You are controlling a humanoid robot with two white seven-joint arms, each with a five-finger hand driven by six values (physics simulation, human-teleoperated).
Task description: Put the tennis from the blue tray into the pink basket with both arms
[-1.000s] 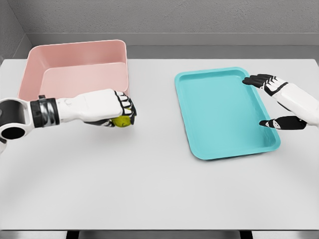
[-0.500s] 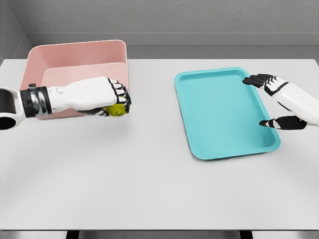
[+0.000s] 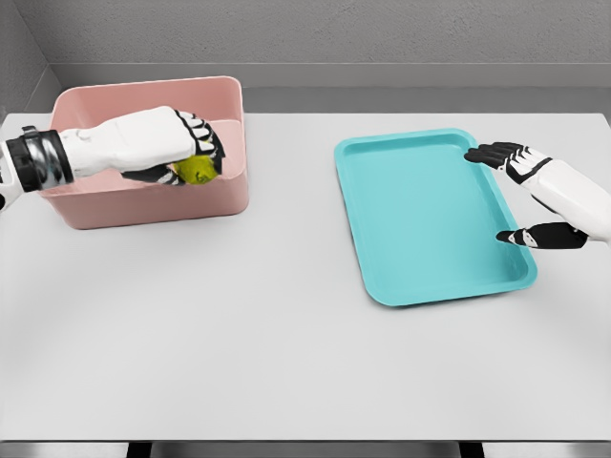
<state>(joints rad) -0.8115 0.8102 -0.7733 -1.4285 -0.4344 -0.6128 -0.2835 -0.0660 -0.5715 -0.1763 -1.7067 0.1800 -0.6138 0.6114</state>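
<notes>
White surface: left hand grips yellow-green tennis ball over pink rectangular plastic basket; right hand hangs open beside shallow turquoise plastic tray

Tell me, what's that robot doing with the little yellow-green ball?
The left robot hand is holding the tennis ball with its fingers curled around it, over the pink basket. The ball has not been let go yet. The blue tray on the right has nothing in it now. The right robot hand waits open at the tray's right edge, holding nothing. Dropping the ball into the basket looks like the next step.
</notes>
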